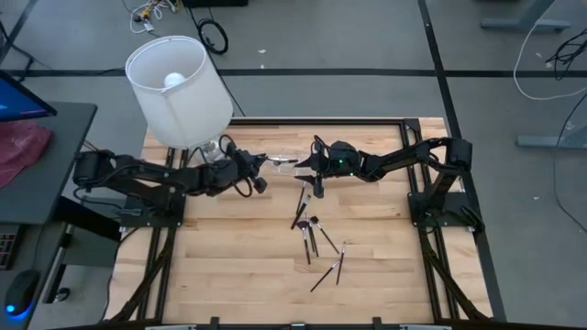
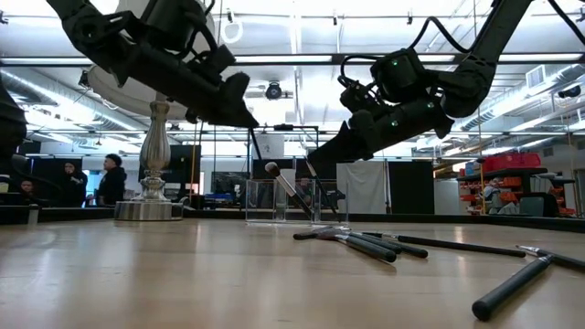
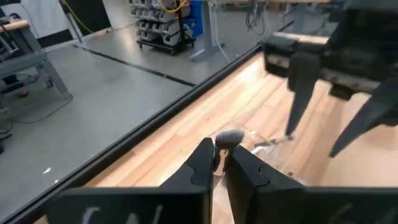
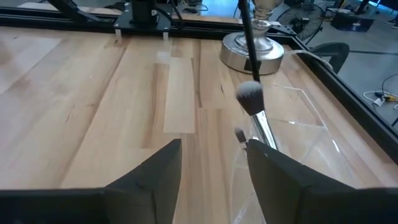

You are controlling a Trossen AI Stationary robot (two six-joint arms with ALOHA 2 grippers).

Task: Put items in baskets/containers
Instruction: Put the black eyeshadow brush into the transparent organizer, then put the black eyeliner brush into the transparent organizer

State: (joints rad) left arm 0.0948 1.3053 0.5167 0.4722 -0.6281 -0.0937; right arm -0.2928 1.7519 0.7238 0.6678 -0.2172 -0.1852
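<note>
Both arms meet at the far middle of the pale wooden table [image 1: 229, 266], right over the small clear plastic container [image 2: 283, 201]. The left tool [image 3: 219, 163] is pinched tight on the handle of a thin makeup brush with a greyish bristle head [image 3: 229, 138], holding it just above the container. Opposite it, the right tool [image 4: 214, 165] hangs with its fingers part open and nothing between them, close beside the same container. In its wrist view a pale-tipped brush with a silver ferrule [image 4: 254, 106] stands leaning inside the clear walls, so at least one brush looks delivered. From the low view that leaning brush [image 2: 285, 187] shows through the plastic; a second one stands in there with it.

And the work left is plain to see. A loose scatter of dark-handled brushes [image 1: 312, 234] lies on the table nearer the front, well apart from the container, some crossing one another, with a pair [image 1: 332, 266] farther out still. I count roughly seven or eight waiting.

So: early going, I'd judge. Two brushes in, one about to go in from the left side, and most of the pile untouched. The white-shaded lamp on its silver base [image 1: 179, 87] stands at the far left corner, just beside the container.
</note>
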